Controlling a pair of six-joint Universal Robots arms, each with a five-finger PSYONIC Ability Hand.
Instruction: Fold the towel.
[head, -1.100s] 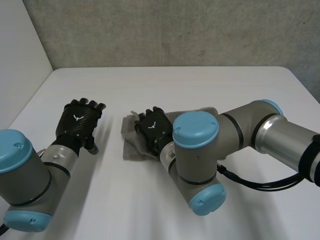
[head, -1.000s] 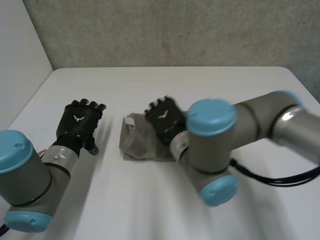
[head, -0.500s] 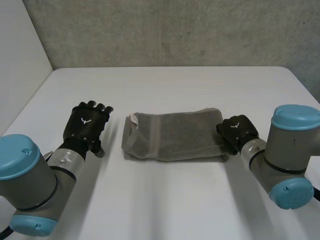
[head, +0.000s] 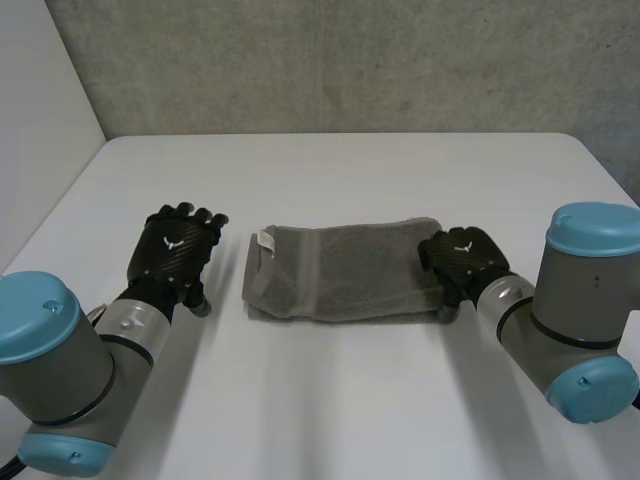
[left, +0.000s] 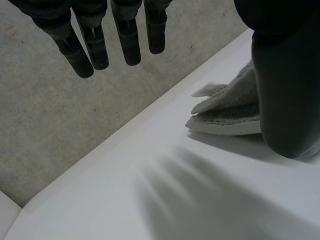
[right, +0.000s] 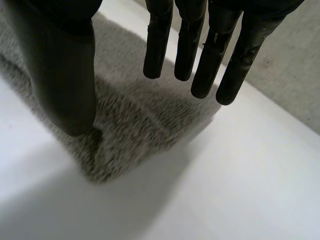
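One grey towel (head: 345, 272) is lying near the middle of the white table (head: 330, 400), already folded into a long, narrow band that is running crosswise between the two hands. Its nap is looking short and fuzzy, and a lighter stripe is crossing the band a little way in from the end nearer the left hand (head: 175, 250), where a small white tag (head: 265, 240) is sticking out at the far corner. In the left wrist view that same end of the towel (left: 227, 112) is showing stacked layers with their edges slightly parted. The left hand is hovering just beside this end, clear of the cloth, with its fingers (left: 127, 42) hanging straight and spread apart and holding nothing. The right hand (head: 462, 258) is sitting over the opposite end of the towel. In the right wrist view its fingers (right: 187, 45) are pointing straight down above the towel (right: 140, 125), loose and uncurled, while its thumb (right: 65, 75) is reaching down close to the near corner of the cloth; whether the thumb tip is actually touching the nap is not something I can tell.
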